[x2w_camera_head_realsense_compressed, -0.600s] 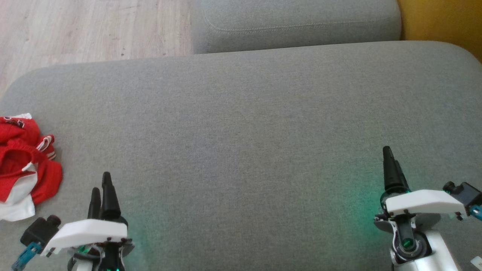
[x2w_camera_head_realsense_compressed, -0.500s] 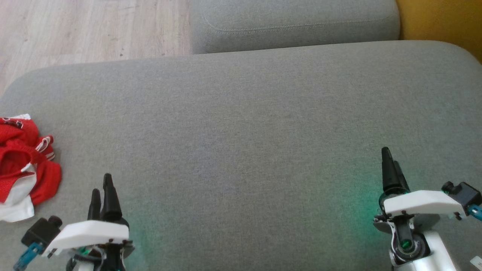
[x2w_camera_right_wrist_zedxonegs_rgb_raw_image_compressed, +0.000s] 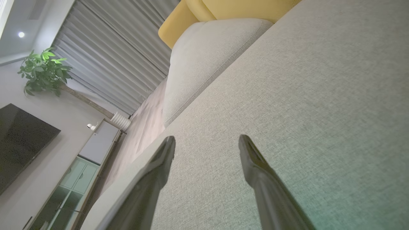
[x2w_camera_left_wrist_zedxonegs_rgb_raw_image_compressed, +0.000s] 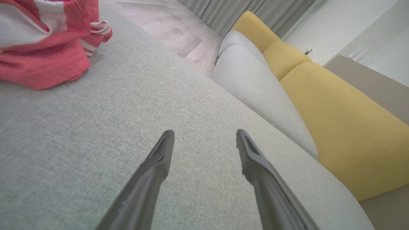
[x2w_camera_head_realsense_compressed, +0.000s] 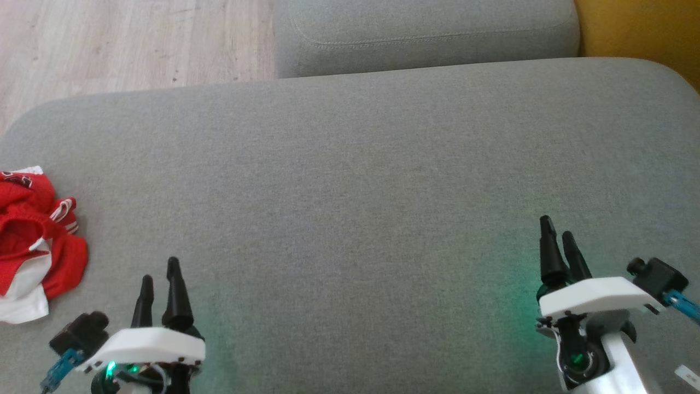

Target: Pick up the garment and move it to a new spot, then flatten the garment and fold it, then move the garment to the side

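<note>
Left claw (x2w_camera_head_realsense_compressed: 159, 272), open and empty, is nearer the crumpled red garment (x2w_camera_head_realsense_compressed: 33, 235) lying to its left at the grey cushion's (x2w_camera_head_realsense_compressed: 350, 164) left edge; right claw (x2w_camera_head_realsense_compressed: 556, 230), also open and empty, hovers well apart across the cushion.

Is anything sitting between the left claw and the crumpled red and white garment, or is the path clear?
Nothing visible stands in the way. The open left claw is apart from the crumpled red and white garment, which lies to its left at the picture's edge. Between them is bare grey fabric cushion.
</note>
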